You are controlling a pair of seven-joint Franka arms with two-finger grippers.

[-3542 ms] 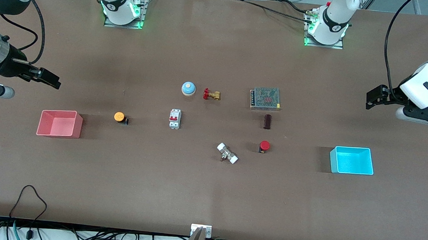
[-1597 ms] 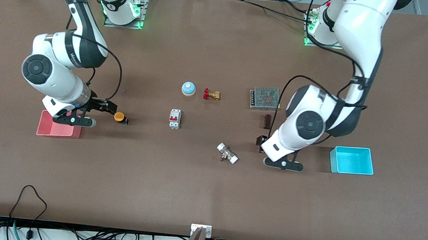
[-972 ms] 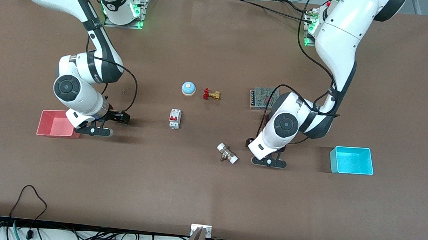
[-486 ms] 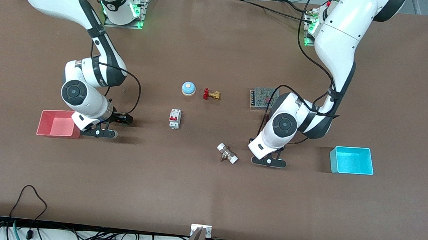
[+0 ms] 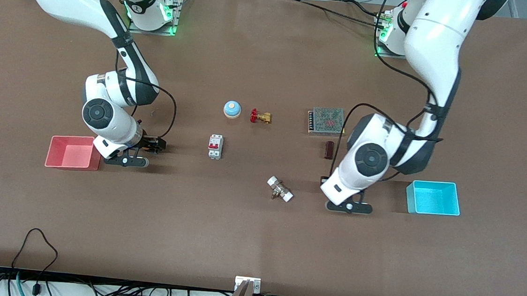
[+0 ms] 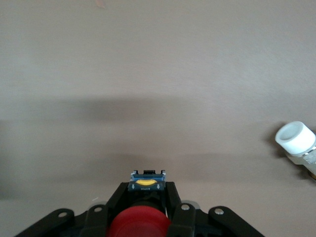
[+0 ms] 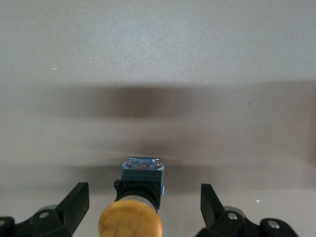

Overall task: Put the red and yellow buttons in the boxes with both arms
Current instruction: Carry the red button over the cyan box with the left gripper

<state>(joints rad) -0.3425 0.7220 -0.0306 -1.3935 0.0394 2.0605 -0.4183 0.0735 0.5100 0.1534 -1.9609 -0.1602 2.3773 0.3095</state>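
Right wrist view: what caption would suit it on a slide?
Open right gripper straddling the yellow button on the table, fingers not yet touching it.

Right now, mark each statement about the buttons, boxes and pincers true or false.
1. The right pincer is open around the yellow button. True.
2. The red button lies in the cyan box. False: it sits between the left pincer's fingers, and the box holds nothing.
3. The pink box stands toward the right arm's end of the table. True.
4. The left pincer is wide open, clear of the red button. False: it is shut on it.
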